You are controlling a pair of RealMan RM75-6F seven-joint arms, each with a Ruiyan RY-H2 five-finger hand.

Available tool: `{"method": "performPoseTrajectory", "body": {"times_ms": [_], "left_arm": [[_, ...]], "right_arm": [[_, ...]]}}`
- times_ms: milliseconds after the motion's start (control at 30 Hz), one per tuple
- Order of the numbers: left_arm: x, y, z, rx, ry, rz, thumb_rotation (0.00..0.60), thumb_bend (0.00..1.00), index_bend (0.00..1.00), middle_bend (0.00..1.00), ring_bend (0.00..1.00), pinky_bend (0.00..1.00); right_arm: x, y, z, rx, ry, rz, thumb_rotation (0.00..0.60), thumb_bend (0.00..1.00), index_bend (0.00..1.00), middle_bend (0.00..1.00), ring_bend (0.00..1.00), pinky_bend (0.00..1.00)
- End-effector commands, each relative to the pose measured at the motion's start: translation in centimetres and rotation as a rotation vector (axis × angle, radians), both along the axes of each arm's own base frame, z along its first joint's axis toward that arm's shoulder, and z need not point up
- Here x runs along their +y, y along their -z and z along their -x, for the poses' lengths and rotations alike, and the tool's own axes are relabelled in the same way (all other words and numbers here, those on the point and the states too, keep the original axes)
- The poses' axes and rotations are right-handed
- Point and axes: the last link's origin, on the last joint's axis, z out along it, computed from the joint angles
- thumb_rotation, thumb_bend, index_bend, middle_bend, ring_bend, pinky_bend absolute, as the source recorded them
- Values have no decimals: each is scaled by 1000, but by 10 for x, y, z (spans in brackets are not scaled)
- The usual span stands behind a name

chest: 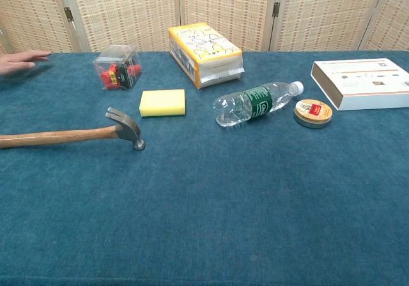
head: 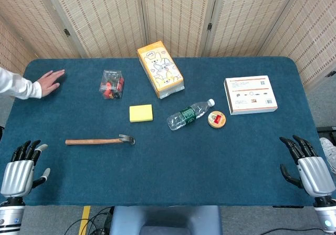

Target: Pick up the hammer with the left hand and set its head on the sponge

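A claw hammer (head: 100,140) (chest: 70,135) with a wooden handle lies flat on the blue table, its metal head (chest: 128,127) pointing right. The yellow sponge (head: 140,113) (chest: 162,103) lies just beyond the head, apart from it. My left hand (head: 22,167) hovers at the table's near left corner, fingers spread, holding nothing, well left of the handle's end. My right hand (head: 304,162) is at the near right corner, also spread and empty. Neither hand shows in the chest view.
A clear box with red contents (head: 111,84), a yellow tissue pack (head: 160,68), a lying plastic bottle (head: 189,115), a round tin (head: 216,119) and a white box (head: 250,94) sit on the table. A person's hand (head: 48,82) rests at the far left edge.
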Motion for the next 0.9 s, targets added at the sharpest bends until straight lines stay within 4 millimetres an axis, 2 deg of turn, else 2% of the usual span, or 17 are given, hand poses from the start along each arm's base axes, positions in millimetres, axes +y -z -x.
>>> {"method": "performPoseTrajectory", "body": {"times_ms": [33, 267, 467, 900], "left_arm": [[0, 0, 0, 2, -1, 3, 600, 339, 236, 165, 104, 155], [4, 2, -3, -11, 9, 25, 600, 339, 234, 165, 104, 156], [21, 9, -16, -52, 66, 87, 600, 340, 229, 165, 104, 156], [71, 56, -58, -33, 195, 321, 600, 339, 215, 165, 104, 155]], "right_arm": [[-1, 0, 0, 0, 0, -1, 600, 371, 103, 186, 63, 122], [-1, -3, 0, 0, -5, 11, 600, 371, 103, 189, 63, 122], [-2, -9, 0, 8, -11, 32, 600, 371, 103, 193, 63, 122], [3, -11, 2, 2, -8, 35, 600, 371, 103, 193, 63, 122]]}}
